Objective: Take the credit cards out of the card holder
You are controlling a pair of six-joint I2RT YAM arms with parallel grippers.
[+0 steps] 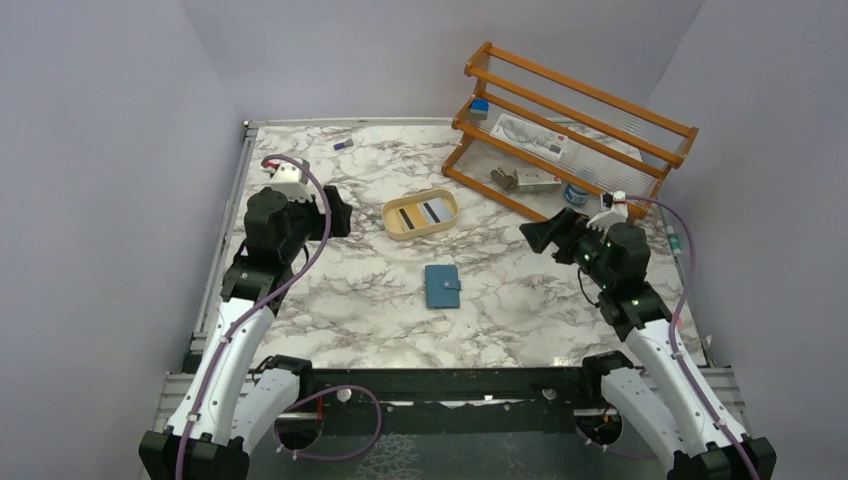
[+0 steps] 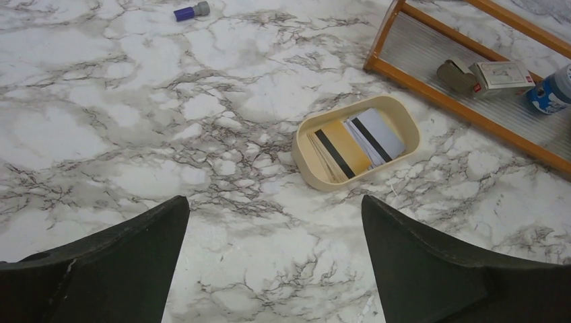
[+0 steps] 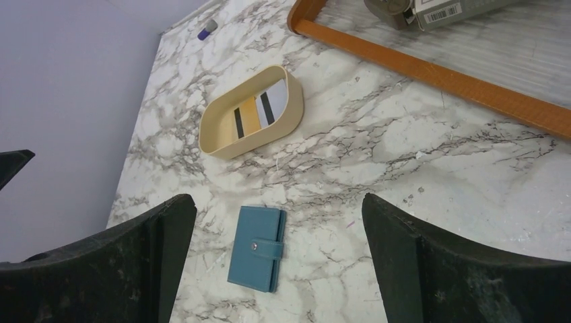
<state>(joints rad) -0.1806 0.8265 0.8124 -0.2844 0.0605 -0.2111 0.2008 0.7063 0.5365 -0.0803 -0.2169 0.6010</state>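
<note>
The teal-blue card holder [image 1: 442, 286] lies closed and snapped on the marble table, mid-front; it also shows in the right wrist view [image 3: 256, 247]. Several credit cards [image 1: 420, 213], yellow, white and grey-blue with dark stripes, lie in a tan oval tray [image 1: 392, 223], also seen in the left wrist view [image 2: 357, 145] and in the right wrist view [image 3: 254, 116]. My left gripper [image 1: 338, 212] is open and empty, left of the tray. My right gripper [image 1: 537, 236] is open and empty, right of the card holder and above the table.
An orange wooden rack [image 1: 570, 135] stands at the back right, holding a small box, a packet and a blue-white bottle [image 1: 576, 194]. A small purple object [image 1: 342, 146] lies near the back edge. Grey walls enclose the table.
</note>
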